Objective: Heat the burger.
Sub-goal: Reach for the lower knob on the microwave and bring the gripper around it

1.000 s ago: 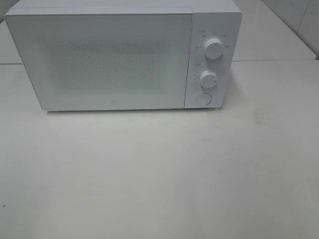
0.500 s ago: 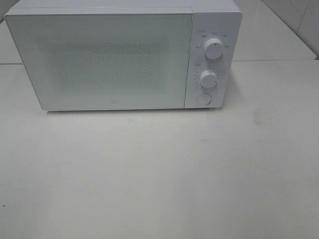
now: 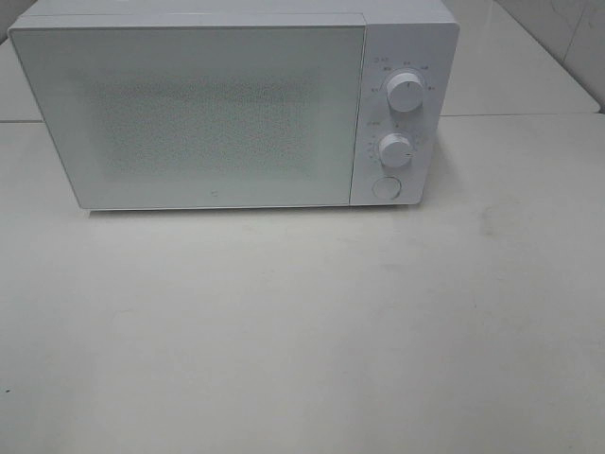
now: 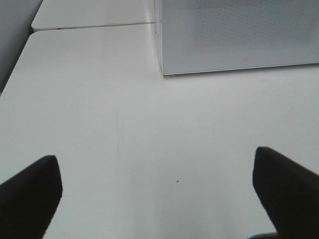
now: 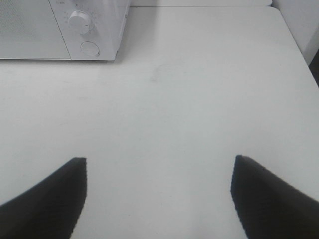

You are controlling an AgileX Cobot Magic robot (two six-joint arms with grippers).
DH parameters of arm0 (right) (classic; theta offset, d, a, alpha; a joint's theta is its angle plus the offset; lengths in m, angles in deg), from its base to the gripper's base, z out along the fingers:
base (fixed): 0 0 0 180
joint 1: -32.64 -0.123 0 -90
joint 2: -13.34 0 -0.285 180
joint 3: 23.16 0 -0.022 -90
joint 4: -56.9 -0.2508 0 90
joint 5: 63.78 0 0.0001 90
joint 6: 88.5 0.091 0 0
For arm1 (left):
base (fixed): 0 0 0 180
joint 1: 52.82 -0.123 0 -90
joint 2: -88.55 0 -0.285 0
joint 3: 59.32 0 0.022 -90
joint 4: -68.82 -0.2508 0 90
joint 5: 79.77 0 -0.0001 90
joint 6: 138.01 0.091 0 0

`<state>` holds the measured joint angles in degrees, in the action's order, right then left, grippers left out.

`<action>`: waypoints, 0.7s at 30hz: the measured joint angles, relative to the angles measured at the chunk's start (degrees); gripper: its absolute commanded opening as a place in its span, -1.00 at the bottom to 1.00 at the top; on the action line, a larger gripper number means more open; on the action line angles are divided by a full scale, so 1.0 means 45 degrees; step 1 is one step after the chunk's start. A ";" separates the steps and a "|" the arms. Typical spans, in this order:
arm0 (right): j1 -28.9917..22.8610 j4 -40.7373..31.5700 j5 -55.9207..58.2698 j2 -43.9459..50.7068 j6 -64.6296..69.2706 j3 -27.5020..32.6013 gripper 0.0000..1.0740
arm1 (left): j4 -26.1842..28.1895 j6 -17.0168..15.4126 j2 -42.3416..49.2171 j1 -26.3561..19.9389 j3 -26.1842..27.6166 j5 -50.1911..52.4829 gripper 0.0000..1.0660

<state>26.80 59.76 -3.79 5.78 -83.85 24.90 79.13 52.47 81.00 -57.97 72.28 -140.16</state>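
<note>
tabletop (image 3: 302,322) white and scuffed, second table (image 3: 515,71) butted behind, tiled wall (image 3: 572,28) beyond. one microwave (image 3: 189,113), door shut; upper dial (image 3: 406,92), lower dial (image 3: 395,150), one button (image 3: 386,187). left gripper (image 4: 155,167) spread wide, empty; right gripper (image 5: 158,164) likewise. burger: can't see it anywhere.

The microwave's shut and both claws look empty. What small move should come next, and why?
Probably the right gripper should reach for the round button below the lower knob, likely the door release. The door is shut, no burger shows in any view, and it and the left gripper are open and empty over the table. Whether the burger is inside cannot be told.
</note>
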 measured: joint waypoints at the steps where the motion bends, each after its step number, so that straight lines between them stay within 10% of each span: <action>1: 0.0000 0.0000 0.0000 0.0000 0.0000 0.0000 0.42 | 0.0000 0.0000 0.0000 0.0000 0.0000 0.0000 0.85; 21: 0.0000 -0.0013 -0.1171 -0.1261 0.0013 -0.0369 0.42 | 0.0000 0.0000 0.0000 0.0000 0.0000 0.0000 0.85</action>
<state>26.80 59.71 -9.06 0.11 -83.80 23.23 79.13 52.47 81.00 -57.97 72.28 -140.16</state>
